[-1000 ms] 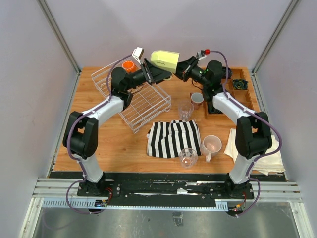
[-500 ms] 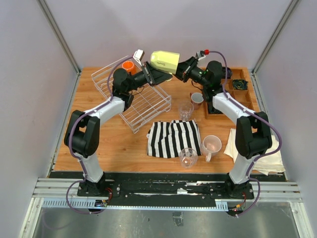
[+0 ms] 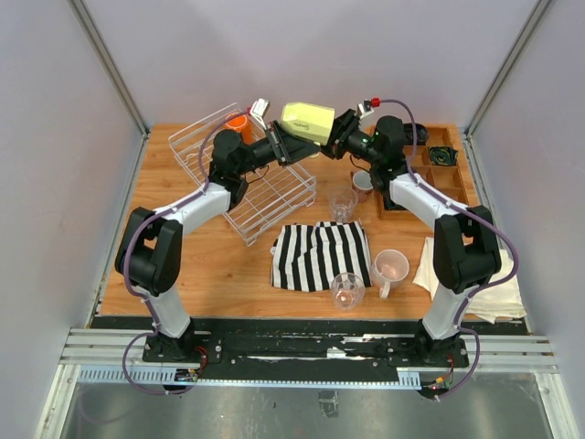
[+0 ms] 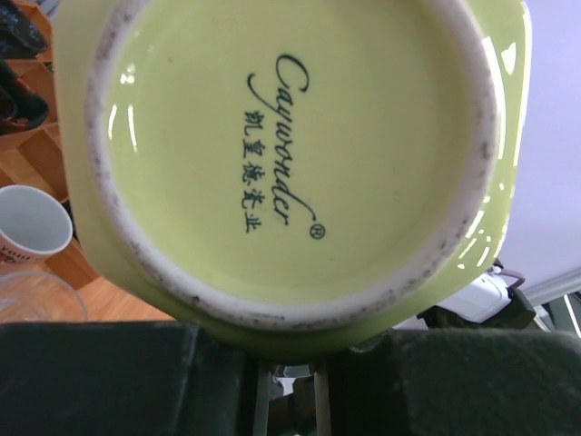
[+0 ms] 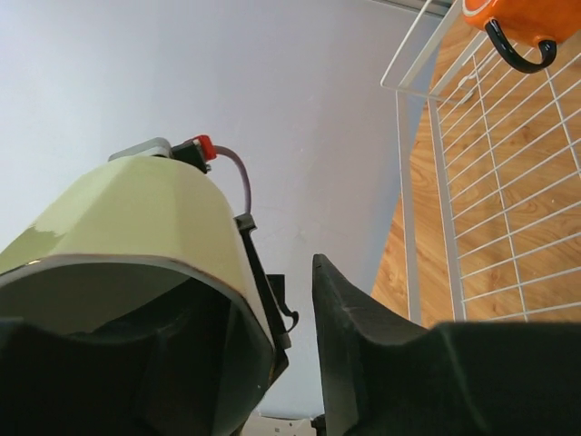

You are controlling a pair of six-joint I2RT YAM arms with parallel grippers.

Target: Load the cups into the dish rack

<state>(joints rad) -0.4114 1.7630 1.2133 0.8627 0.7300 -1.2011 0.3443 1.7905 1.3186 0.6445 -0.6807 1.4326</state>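
The faceted yellow-green mug (image 3: 307, 120), its base stamped with dark script, hangs airborne, clamped in left gripper (image 3: 281, 144) as right gripper (image 3: 342, 137) opens.

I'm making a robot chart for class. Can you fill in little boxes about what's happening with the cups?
held cup: yellow-green mug, in the air between both arms
right end effector: one finger inside the mug's rim
left end effector: at the mug's base
dish rack: orange mug inside
on table: two glass tumblers, two pink mugs

Top camera high behind arms, overlooks whole bench (image 3: 183, 265). Both wrist views close on yellow-green mug (image 4: 290, 154), opposite ends.
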